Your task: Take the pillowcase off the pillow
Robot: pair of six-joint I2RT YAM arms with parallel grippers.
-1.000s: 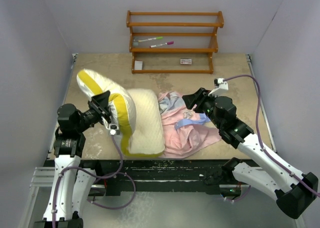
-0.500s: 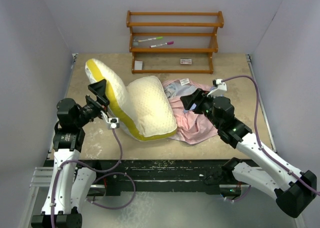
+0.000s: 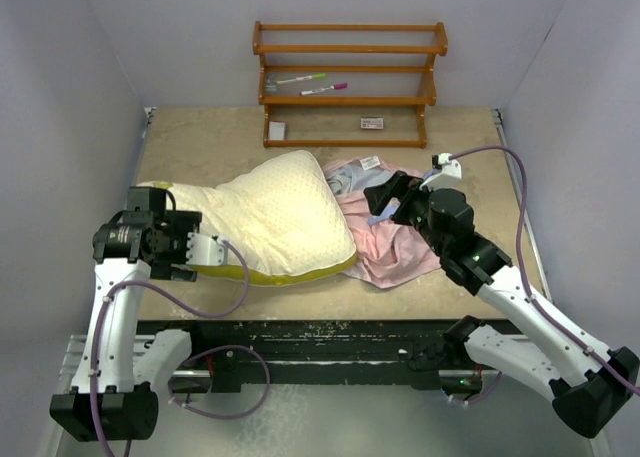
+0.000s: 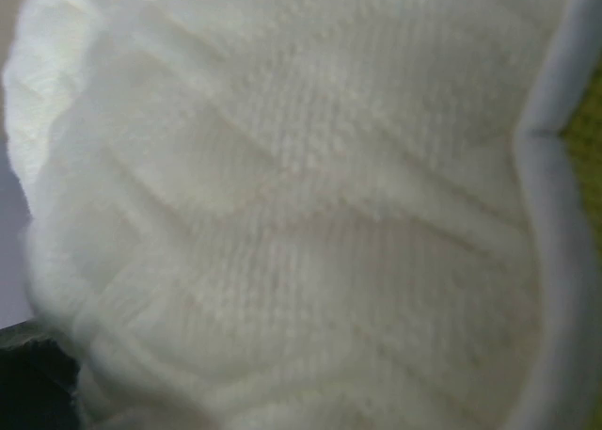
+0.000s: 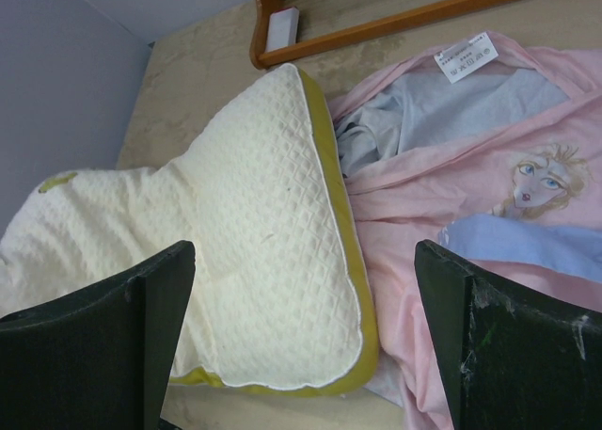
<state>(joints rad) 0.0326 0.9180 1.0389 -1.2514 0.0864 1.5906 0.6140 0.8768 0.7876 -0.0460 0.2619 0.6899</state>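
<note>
The cream quilted pillow [image 3: 280,217] with its yellow side band lies flat on the table, fully outside the pillowcase [image 3: 395,252]. That cover sits crumpled at the pillow's right end, pink inside outward, with an Elsa face [image 5: 541,181] and a blue patch showing. My left gripper [image 3: 210,249] stands open low at the pillow's near-left edge. Its wrist view is filled by the pillow [image 4: 301,204], and one dark finger shows at the lower left corner. My right gripper [image 3: 383,202] hovers open above the pillowcase. In the right wrist view the right gripper [image 5: 303,251] holds nothing, with the pillow [image 5: 254,242] and the pillowcase [image 5: 451,214] below it.
A wooden rack [image 3: 350,49] stands against the back wall with two markers [image 3: 312,83] on a shelf. A small white box [image 3: 277,130] and a card [image 3: 372,123] rest on its lowest shelf. Pale walls close in on both sides.
The pillow has dropped from raised and folded to flat. My left gripper opened, let go and swung down to the left. My right gripper opened wide above the pillowcase.
</note>
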